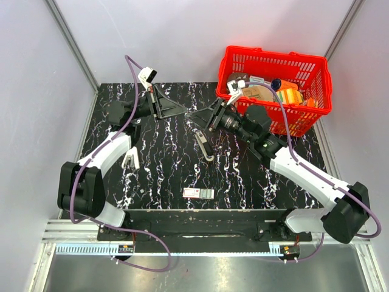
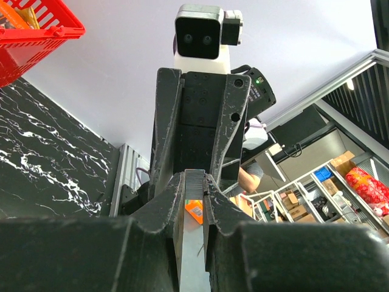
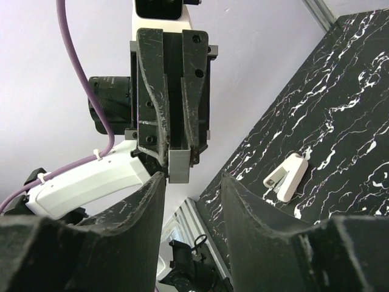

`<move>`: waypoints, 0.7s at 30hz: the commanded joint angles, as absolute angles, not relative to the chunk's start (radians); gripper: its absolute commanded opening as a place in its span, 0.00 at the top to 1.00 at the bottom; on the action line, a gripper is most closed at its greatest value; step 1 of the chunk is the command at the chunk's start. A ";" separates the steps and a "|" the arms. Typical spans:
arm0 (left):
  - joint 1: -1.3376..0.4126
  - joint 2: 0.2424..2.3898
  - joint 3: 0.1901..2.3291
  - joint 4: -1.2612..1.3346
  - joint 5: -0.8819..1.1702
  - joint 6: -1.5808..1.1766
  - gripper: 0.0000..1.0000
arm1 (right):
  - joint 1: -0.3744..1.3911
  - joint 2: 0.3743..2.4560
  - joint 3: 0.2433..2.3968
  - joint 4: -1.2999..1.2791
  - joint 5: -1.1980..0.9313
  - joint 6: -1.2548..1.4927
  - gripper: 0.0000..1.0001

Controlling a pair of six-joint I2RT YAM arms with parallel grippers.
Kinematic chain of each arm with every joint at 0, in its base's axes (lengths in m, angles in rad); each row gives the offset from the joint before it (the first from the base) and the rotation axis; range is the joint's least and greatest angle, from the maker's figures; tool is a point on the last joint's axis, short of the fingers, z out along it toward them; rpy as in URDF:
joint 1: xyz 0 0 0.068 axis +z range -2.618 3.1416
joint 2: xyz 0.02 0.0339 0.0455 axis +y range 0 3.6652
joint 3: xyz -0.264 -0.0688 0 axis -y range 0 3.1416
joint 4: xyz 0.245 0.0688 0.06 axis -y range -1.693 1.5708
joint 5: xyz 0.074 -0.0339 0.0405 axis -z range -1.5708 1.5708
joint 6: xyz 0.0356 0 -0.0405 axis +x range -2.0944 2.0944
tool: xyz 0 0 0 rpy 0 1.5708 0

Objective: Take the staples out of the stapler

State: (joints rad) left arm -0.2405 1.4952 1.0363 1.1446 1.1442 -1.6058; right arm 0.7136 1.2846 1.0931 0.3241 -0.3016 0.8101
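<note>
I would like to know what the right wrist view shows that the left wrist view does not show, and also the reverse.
Only the right wrist view shows the stapler, lying on the table, and that the right pincer is open. Only the left wrist view shows a corner of the red basket and storage shelves beyond the rig. Both views show the grey ribbed strip, probably staples, clamped in the left pincer, and part of the black marbled table.
</note>
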 commanded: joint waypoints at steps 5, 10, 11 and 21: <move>-0.252 1.445 1.019 1.141 1.115 -1.560 1.00 | 0.718 1.287 1.137 0.419 -0.321 0.831 0.59; -0.255 1.440 1.014 1.121 1.115 -1.540 1.00 | 0.718 1.284 1.132 0.423 -0.324 0.834 0.68; -0.253 1.440 1.014 1.120 1.114 -1.540 1.00 | 0.716 1.282 1.132 0.423 -0.321 0.836 0.70; -0.253 1.430 1.011 1.095 1.115 -1.519 1.00 | 0.716 1.295 1.131 0.446 -0.333 0.859 0.81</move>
State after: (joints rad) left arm -0.2485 1.4643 1.0195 1.0855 1.1183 -1.5448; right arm 0.7136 1.2919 1.0931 0.3683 -0.3115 0.8394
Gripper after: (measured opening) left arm 0.169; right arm 0.215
